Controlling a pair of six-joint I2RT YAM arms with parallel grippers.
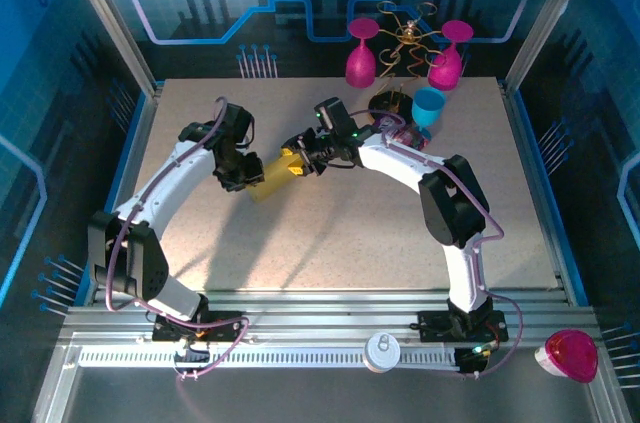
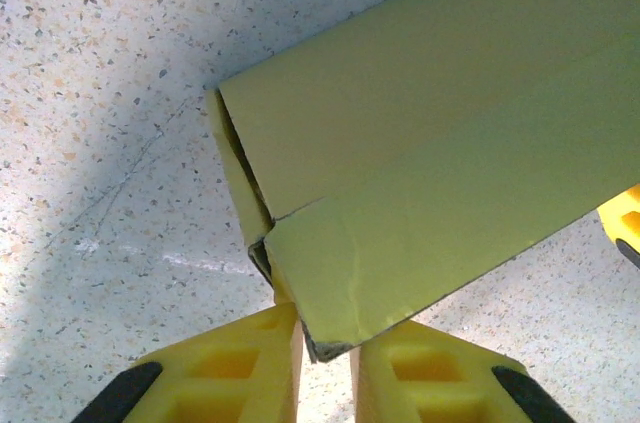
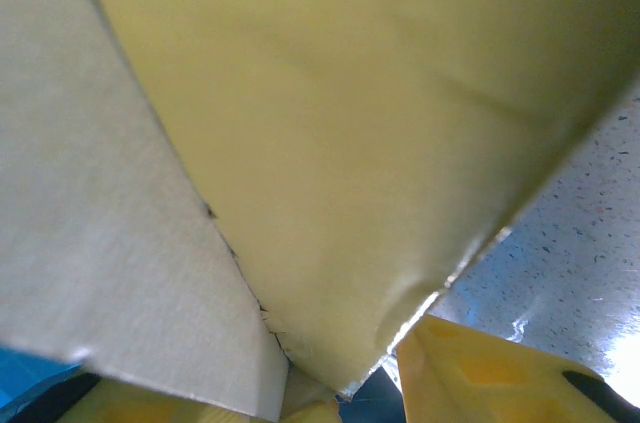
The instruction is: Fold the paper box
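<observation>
Plainly the paper box (image 2: 450, 143) forms a sleeve (yellow, creased).

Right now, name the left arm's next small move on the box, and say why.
Probably close the left tool onto the paper box: its end corner sits in the narrow gap between the yellow fingers, not clearly pinched, while the right tool appears to hold the other end.

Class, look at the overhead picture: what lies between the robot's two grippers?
The yellow paper box lies between the left gripper and the right gripper, one end at each, as the top view shows.
</observation>
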